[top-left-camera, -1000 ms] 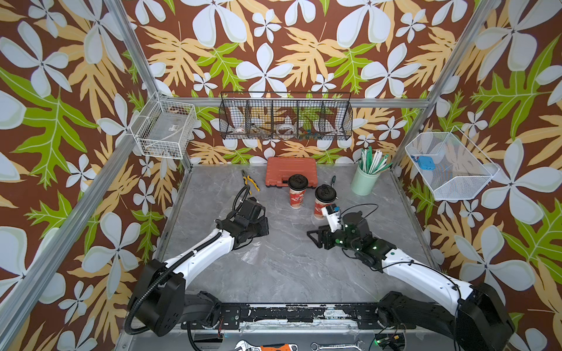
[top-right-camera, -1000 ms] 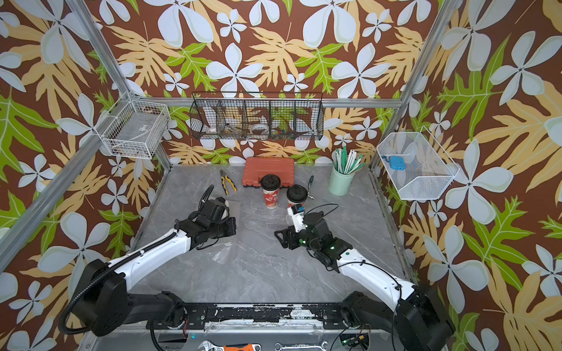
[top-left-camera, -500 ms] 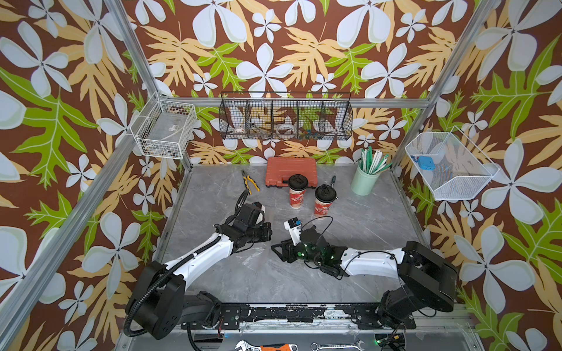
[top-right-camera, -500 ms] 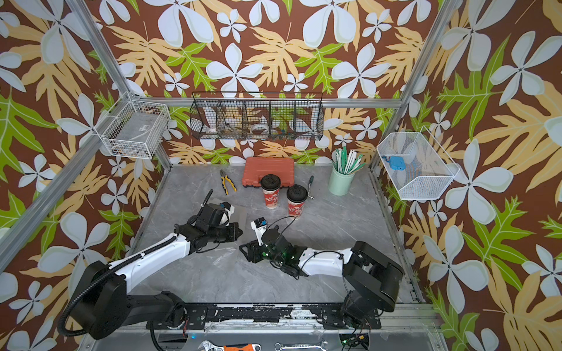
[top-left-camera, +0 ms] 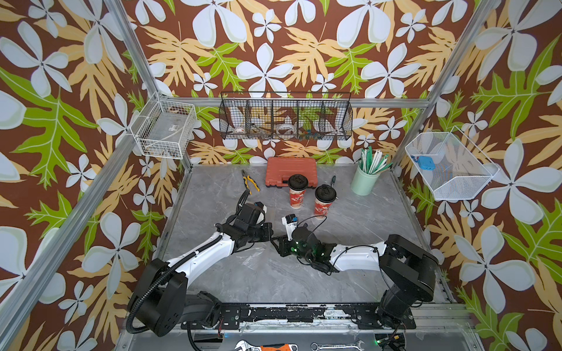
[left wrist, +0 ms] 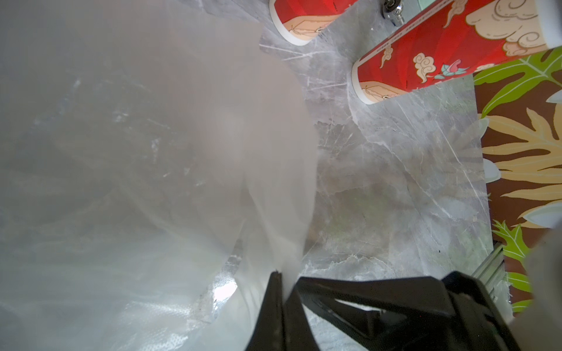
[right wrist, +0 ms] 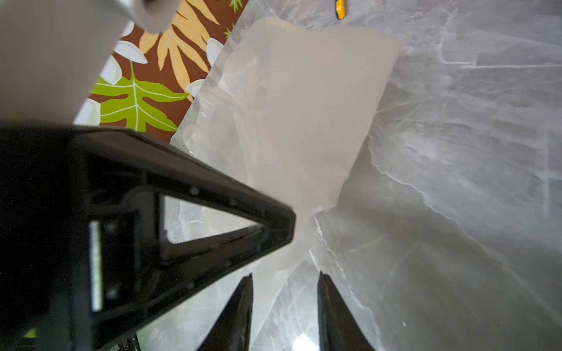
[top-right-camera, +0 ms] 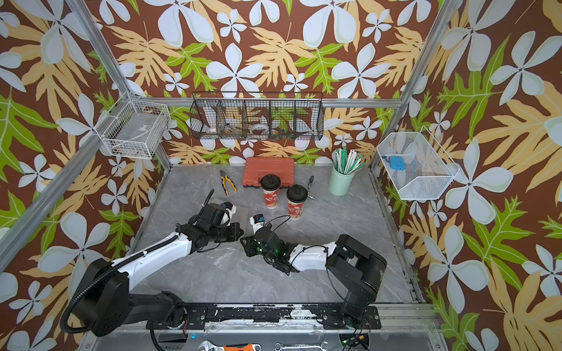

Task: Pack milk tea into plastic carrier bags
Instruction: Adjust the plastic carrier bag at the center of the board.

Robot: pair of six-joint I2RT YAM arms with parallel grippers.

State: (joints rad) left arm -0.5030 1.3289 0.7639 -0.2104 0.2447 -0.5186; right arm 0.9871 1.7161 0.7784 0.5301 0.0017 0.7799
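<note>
Milk tea: two tall red paper cups (top-left-camera: 297, 192), each with a white cloud pattern, pale base and black domed plastic lid. The second cup (top-left-camera: 324, 203) stands just beside the first. Both are upright toward the back of the grey marble-look table (top-left-camera: 365, 243), just in front of the orange-red plastic case (top-left-camera: 290, 170). Neither is in a bag.

Carrier bags: thin, clear, crinkly plastic bag film (left wrist: 152, 152), milky where it folds. It hangs from the left gripper in front of the cups, at the gripper tips. In a top view the film (top-left-camera: 252, 258) shows only as faint creases. The layers overlap, so I cannot tell how many bags there are.

Left gripper (left wrist: 282, 279): jaws fully together, with a fold of film pinched between them.

Right gripper (right wrist: 285, 275): jaws partly apart with a clear gap. A strip of film runs through the gap, and no pinch is visible.

In both top views the two grippers almost meet tip to tip, low over the table.

Counts:
- paper cups: 2
- grippers: 2
- mint-green cup of straws (top-left-camera: 363, 184): 1
- case: 1
- yellow-handled pliers (top-left-camera: 251, 182): 1
- wire baskets on the walls: 3
</note>
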